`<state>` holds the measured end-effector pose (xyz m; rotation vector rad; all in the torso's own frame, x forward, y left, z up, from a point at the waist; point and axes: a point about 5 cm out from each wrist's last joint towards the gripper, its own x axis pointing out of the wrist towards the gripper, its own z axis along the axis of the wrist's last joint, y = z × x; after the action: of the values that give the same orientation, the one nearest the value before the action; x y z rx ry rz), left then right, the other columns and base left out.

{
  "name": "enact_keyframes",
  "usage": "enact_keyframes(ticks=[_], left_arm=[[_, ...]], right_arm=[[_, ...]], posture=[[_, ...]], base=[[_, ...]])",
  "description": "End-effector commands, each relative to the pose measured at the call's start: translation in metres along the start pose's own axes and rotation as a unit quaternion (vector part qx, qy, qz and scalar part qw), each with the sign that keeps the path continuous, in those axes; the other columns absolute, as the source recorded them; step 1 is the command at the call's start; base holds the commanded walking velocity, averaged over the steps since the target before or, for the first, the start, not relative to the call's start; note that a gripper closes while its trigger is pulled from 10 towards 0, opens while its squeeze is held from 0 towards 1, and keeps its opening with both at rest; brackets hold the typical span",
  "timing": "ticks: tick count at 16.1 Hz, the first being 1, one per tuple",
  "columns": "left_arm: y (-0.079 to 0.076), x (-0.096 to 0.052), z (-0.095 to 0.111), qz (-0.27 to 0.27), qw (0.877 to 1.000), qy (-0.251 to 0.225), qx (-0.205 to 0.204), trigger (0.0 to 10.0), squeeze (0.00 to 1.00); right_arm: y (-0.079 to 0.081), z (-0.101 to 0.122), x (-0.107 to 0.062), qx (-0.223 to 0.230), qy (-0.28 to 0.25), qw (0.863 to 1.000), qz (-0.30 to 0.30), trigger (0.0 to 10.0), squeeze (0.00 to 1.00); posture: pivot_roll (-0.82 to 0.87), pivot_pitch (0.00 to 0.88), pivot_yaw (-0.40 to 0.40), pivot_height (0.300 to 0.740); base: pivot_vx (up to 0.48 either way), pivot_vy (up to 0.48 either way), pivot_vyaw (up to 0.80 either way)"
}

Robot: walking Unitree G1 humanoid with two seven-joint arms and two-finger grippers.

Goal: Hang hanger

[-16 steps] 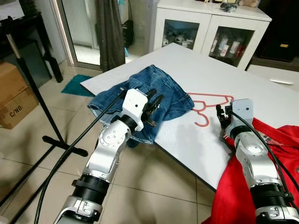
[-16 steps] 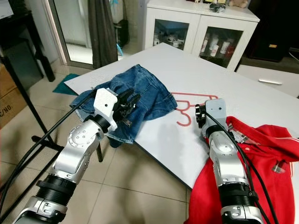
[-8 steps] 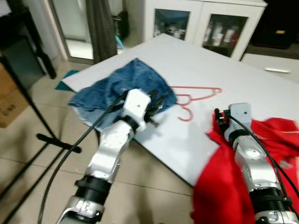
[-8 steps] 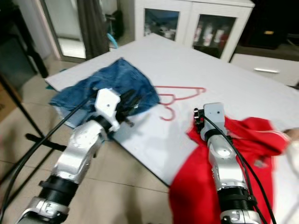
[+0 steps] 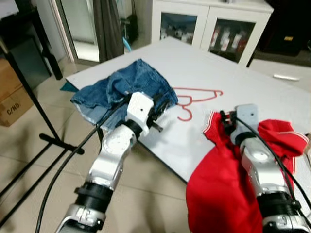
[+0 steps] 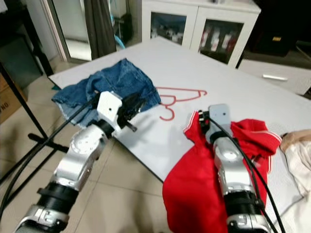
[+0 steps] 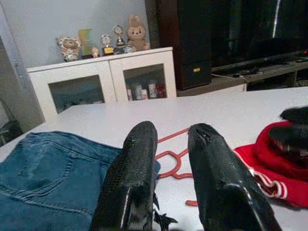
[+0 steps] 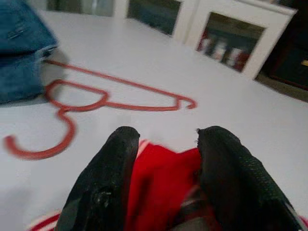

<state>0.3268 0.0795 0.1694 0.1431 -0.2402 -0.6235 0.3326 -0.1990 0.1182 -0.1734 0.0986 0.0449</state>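
A red wire hanger (image 5: 200, 95) lies flat on the white table (image 5: 228, 68), its hook end (image 5: 184, 116) toward me. Blue jeans (image 5: 116, 87) lie bunched at the table's left corner, partly over the hanger's left end. My left gripper (image 5: 160, 103) hovers over the jeans' near edge, its fingers slightly apart and empty, pointing at the hanger (image 7: 173, 156). My right gripper (image 5: 225, 119) sits to the right of the hook on the collar of a red shirt (image 5: 223, 170). Its fingers are apart, with red fabric (image 8: 161, 178) bulging between them and the hanger (image 8: 115, 103) just beyond.
The red shirt hangs off the table's near edge. A pale garment (image 6: 296, 141) lies at the far right. A black pole stand (image 5: 29, 92) and a cardboard box (image 5: 12, 97) are on the floor to the left. A white glass-door cabinet (image 5: 209, 24) stands behind the table.
The camera has shifted. My right gripper has moved from the bare table beside the hook onto the red shirt's collar. My left gripper stays over the jeans.
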Motion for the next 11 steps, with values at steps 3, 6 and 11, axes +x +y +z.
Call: enact_keyframes(ticks=[3, 6, 11], left_arm=[[0.0, 0.0, 0.0, -0.005, 1.0, 0.005, 0.007, 10.0, 0.0], [-0.001, 0.0, 0.0, -0.005, 1.0, 0.006, 0.006, 10.0, 0.0], [-0.009, -0.004, -0.004, 0.002, 1.0, 0.008, -0.015, 10.0, 0.0]], right_arm=[[0.024, -0.008, 0.01, -0.03, 0.044, 0.998, 0.042, 10.0, 0.0], [0.037, -0.009, 0.023, -0.013, 0.055, 0.998, 0.036, 10.0, 0.0], [0.056, 0.004, 0.035, -0.004, 0.032, 0.998, 0.059, 10.0, 0.0]], posture=[[0.11, 0.081, -0.035, 0.74], [0.12, 0.079, -0.043, 0.74], [0.14, 0.084, -0.082, 0.74]], base=[[0.0, 0.0, 0.0], [0.0, 0.0, 0.0], [0.0, 0.0, 0.0]])
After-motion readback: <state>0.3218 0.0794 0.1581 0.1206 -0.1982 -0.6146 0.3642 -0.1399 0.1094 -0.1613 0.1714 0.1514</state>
